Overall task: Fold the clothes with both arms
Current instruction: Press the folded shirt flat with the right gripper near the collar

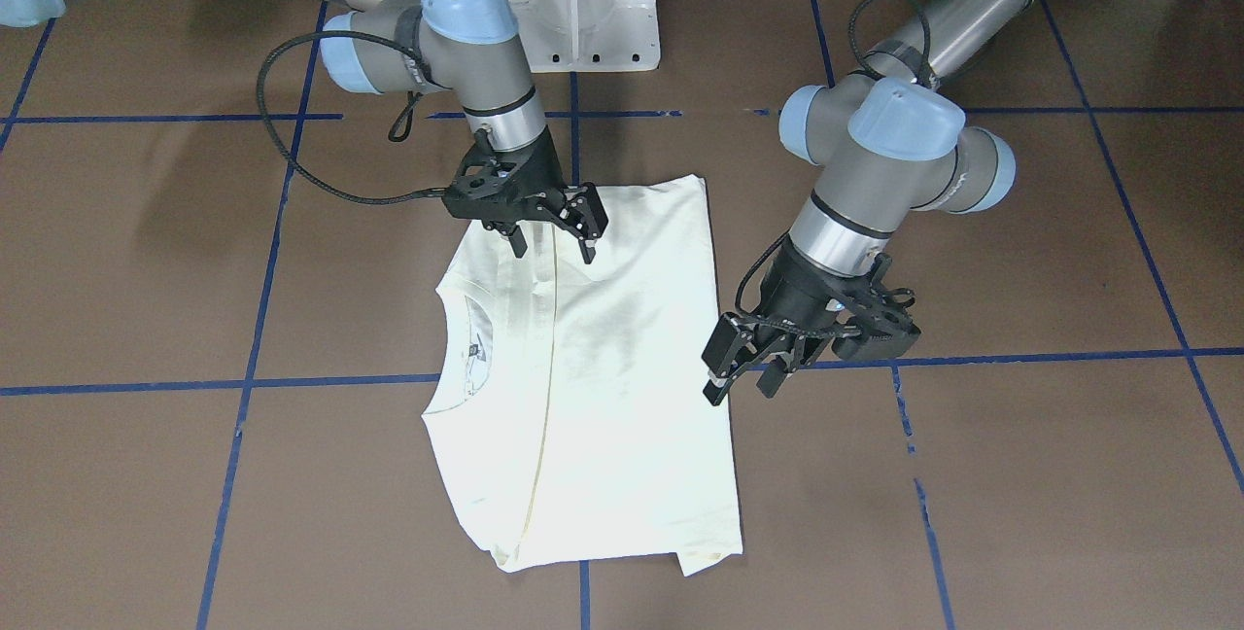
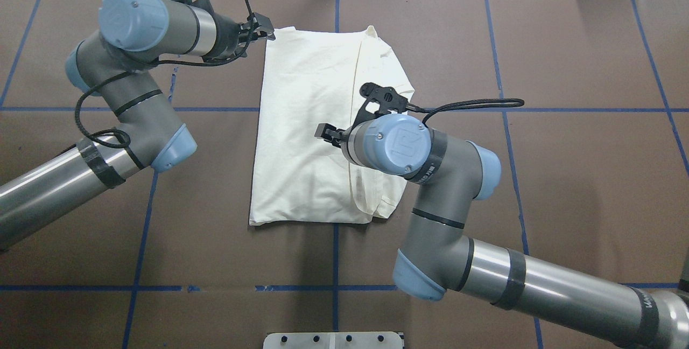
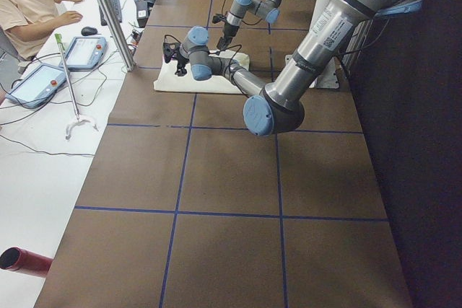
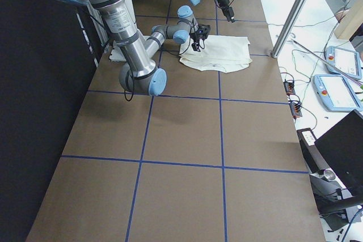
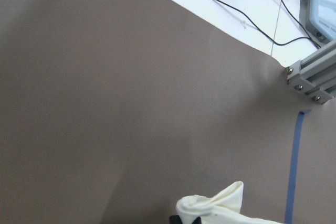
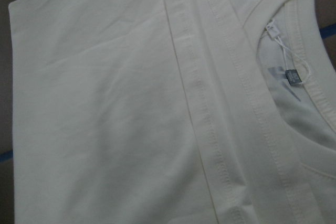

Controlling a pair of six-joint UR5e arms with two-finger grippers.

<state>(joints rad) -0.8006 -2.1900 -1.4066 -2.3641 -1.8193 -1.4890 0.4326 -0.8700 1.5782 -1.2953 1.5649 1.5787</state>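
The T-shirt (image 1: 622,367) lies just under the right gripper (image 1: 554,251), its jaws apart. The left gripper (image 1: 742,393) looks apart too — I think. Best to pinch matching corners — lift together.

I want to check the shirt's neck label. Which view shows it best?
The right wrist view: the neck label shows close up, unobstructed. The front-facing view shows it tiny; elsewhere it is hidden or too small.

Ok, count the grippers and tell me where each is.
2. The right gripper hangs open over the T-shirt's end nearest the robot; the left gripper is open at its edge on the robot's left.
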